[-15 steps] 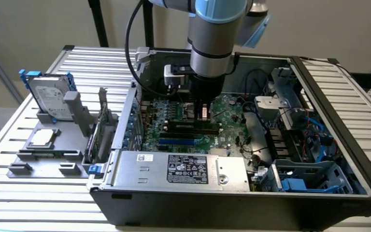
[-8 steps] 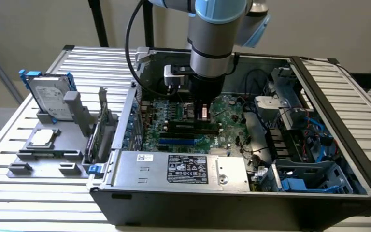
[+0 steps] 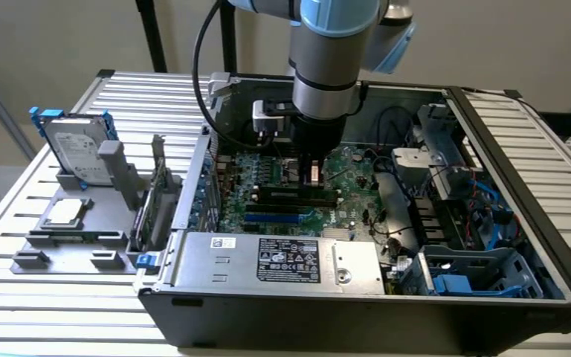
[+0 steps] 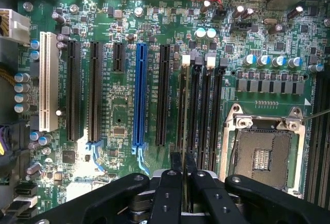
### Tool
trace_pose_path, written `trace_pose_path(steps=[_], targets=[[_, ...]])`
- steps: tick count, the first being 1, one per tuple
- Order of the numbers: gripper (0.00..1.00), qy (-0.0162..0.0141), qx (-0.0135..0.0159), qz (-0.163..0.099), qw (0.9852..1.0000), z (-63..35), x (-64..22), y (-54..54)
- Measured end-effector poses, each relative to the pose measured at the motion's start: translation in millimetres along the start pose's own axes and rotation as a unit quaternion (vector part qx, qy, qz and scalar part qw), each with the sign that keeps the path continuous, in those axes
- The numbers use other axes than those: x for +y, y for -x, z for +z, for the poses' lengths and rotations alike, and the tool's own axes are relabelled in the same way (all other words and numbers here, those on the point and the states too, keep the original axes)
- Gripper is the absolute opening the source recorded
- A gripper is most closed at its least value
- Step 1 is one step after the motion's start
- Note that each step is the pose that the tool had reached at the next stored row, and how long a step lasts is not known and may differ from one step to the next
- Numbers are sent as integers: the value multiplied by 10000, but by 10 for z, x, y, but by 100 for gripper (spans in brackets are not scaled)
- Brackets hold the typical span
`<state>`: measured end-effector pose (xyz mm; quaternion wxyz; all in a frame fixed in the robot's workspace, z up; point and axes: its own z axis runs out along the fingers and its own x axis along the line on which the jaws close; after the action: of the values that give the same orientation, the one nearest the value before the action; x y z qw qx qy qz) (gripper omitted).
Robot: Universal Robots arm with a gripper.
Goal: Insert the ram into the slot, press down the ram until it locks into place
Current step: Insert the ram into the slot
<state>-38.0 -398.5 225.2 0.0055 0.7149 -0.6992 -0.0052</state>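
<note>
Jaws pinch nearly together on the ram [image 4: 183,110], edge-on at the gripper [image 4: 183,154], lined along the outermost black DIMM slot [image 4: 187,80]; seated or not, can't tell. Exterior view: blue PCIe slot [image 3: 277,218] at the gripper's 6 o'clock, power supply [image 3: 276,256] beyond it.

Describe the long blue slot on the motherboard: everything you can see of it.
The blue slot is a long, narrow connector of blue plastic. It lies flat on the green motherboard, parallel to the black slots on both sides. A darker contact channel runs down its middle, and a paler blue latch tab sits at one end. It is empty: no card is in it and nothing touches it. The gripper hangs over the black memory sockets nearby, clear of it.
</note>
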Motion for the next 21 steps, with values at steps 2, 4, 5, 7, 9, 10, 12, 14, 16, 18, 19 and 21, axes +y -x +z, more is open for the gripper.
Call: trace_pose_path(steps=[2, 4, 5, 7, 9, 10, 12, 14, 16, 18, 19, 21], targets=[[13, 0, 0, 1, 10000, 6, 0, 0], [13, 0, 1, 1, 10000, 7, 0, 0], [13, 0, 2, 2, 10000, 7, 0, 0], [13, -1, 1, 2, 10000, 8, 0, 0], [13, -1, 1, 2, 10000, 8, 0, 0], [13, -1, 1, 2, 10000, 8, 0, 0], [15, -1, 0, 2, 10000, 9, 0, -1], [21, -1, 1, 1, 10000, 8, 0, -2], [28, -1, 0, 2, 10000, 7, 0, -2], [28, -1, -2, 1, 10000, -9, 1, -3], [28, -1, -2, 1, 10000, -26, 1, -2], [28, -3, -3, 1, 10000, -69, 6, -2]])
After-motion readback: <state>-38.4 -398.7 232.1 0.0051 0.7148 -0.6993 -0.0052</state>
